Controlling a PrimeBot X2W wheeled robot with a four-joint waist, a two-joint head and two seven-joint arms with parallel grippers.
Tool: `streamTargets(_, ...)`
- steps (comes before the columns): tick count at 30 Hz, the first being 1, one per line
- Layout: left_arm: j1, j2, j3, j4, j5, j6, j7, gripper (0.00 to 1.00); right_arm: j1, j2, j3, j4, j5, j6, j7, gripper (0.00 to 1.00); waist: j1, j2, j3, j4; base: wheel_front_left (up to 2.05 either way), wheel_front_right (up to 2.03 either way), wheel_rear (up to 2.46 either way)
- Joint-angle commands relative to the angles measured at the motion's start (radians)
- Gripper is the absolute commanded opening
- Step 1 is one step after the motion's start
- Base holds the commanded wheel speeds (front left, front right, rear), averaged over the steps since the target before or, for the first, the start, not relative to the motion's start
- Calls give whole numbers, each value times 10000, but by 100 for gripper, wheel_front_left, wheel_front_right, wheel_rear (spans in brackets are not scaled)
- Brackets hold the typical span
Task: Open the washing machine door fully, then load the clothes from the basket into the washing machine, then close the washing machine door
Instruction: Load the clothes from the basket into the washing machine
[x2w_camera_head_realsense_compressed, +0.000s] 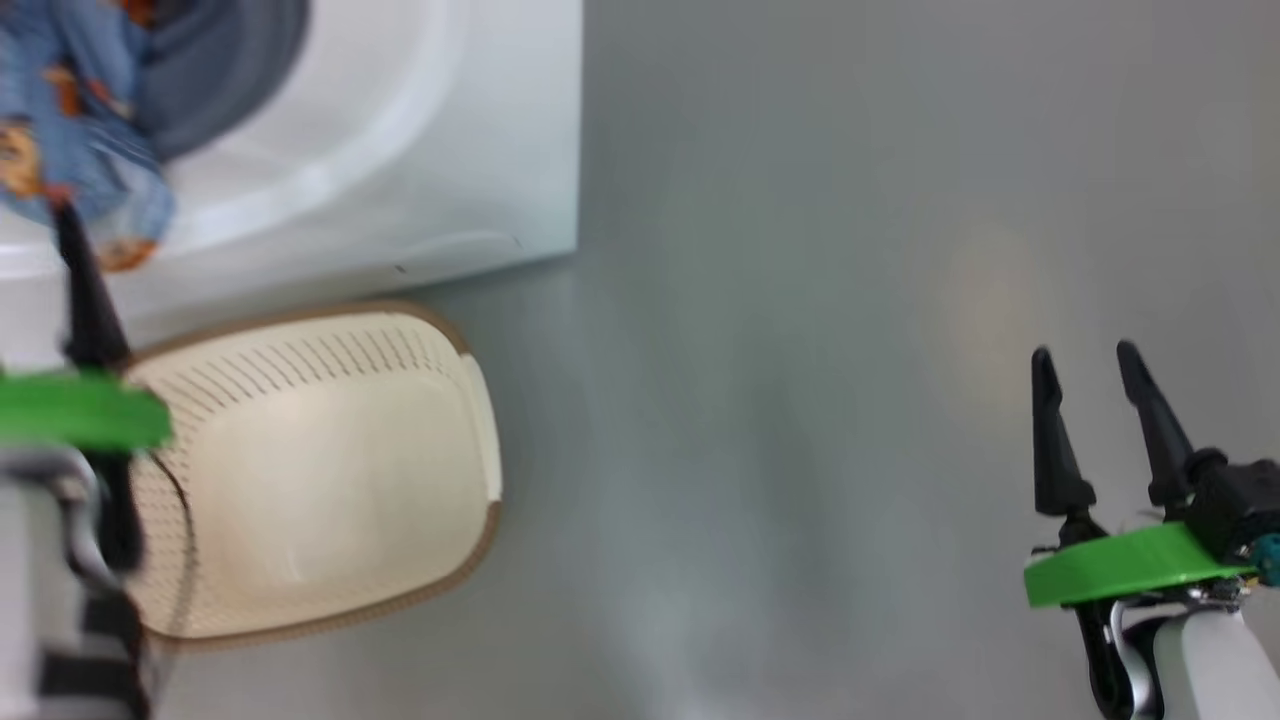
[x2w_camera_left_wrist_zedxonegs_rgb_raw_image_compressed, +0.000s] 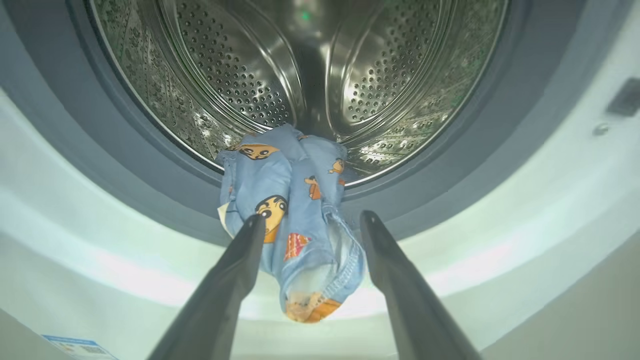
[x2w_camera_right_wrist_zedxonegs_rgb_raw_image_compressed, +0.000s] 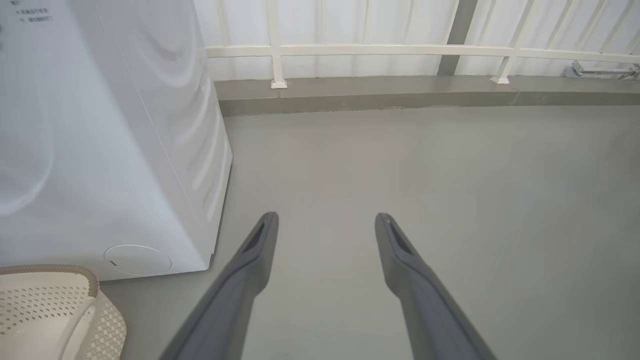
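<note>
1. Loading is under way: the clothes (x2w_camera_left_wrist_zedxonegs_rgb_raw_image_compressed: 292, 220) hang over the washing machine's (x2w_camera_left_wrist_zedxonegs_rgb_raw_image_compressed: 525, 200) grey lip (x2w_camera_left_wrist_zedxonegs_rgb_raw_image_compressed: 150, 185), partly in the drum (x2w_camera_left_wrist_zedxonegs_rgb_raw_image_compressed: 240, 75). The basket (x2w_camera_head_realsense_compressed: 330, 480) is empty.
2. The next move probably calls for pushing the dangling end inside.
3. The left gripper (x2w_camera_left_wrist_zedxonegs_rgb_raw_image_compressed: 312, 218) is open, and the cloth appears between its tips. The right gripper (x2w_camera_head_realsense_compressed: 1085, 352) is open and holds nothing.

Floor (x2w_camera_right_wrist_zedxonegs_rgb_raw_image_compressed: 425, 175): smooth, grey, running out ahead of the right gripper (x2w_camera_right_wrist_zedxonegs_rgb_raw_image_compressed: 326, 216). Washing machine (x2w_camera_right_wrist_zedxonegs_rgb_raw_image_compressed: 100, 150) stands on it, left of that gripper. Basket (x2w_camera_head_realsense_compressed: 300, 365) on the floor just before the machine, right of the left gripper (x2w_camera_left_wrist_zedxonegs_rgb_raw_image_compressed: 310, 220).
</note>
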Motion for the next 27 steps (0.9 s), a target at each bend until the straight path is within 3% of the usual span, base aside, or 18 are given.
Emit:
streamTargets(1,614,253,380,-678,140,165,-99,100,234,-99,167,-287,-105,71,54,100,2,0,-1030,532,0,0,0)
streamTargets(6,3274,-865,793,-3182,575,646,-102,100,732,-103,38,-552,-275,71,380,100,2,0,-1804,746,0,0,0)
streamTargets(11,5214,-1643,592,-4547,1080,727,-103,100,1284,-219,45,-806,-399,71,780,100,2,0,-2550,996,0,0,0)
streamTargets(27,7939,-2186,-303,-5692,1438,695,-104,100,2131,-529,634,-1368,-351,71,1512,100,2,0,-4017,1377,0,0,0)
